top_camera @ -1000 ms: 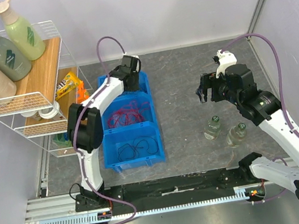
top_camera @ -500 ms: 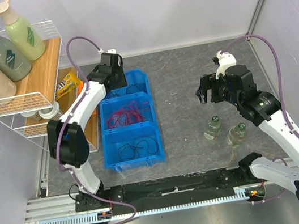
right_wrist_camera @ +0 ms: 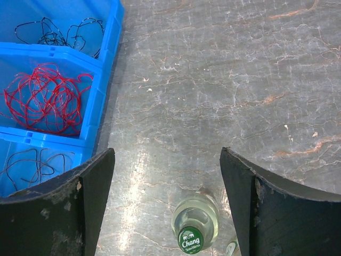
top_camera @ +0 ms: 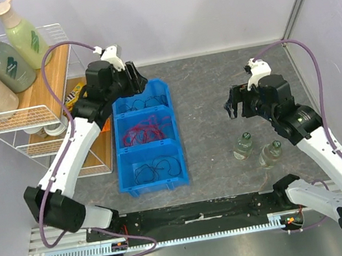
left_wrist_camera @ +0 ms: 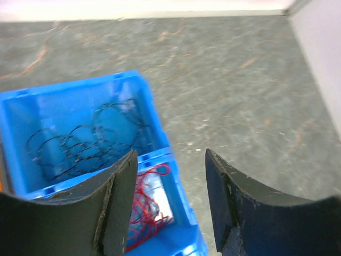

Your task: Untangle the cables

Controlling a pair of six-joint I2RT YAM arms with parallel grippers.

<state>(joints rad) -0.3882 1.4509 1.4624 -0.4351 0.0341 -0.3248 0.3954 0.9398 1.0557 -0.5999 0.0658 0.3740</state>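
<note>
In the blue bin (top_camera: 154,184) on the surface, the cables were lying split up by compartment. A red tangle (top_camera: 148,130) sat in the middle one, black strands (top_camera: 148,100) in the far one, and more black wire (top_camera: 153,168) in the near one. Meanwhile the left tool (left_wrist_camera: 170,154) hovered above the bin's far end, jaws apart with nothing between them. Over on the grey surface the right tool (right_wrist_camera: 166,154) hung spread wide and empty, near two small bottles (top_camera: 243,145), well apart from the bin.

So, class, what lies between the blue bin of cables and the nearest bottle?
Only bare grey tabletop, seen in the top external view, separates the blue bin from the bottle.
</note>
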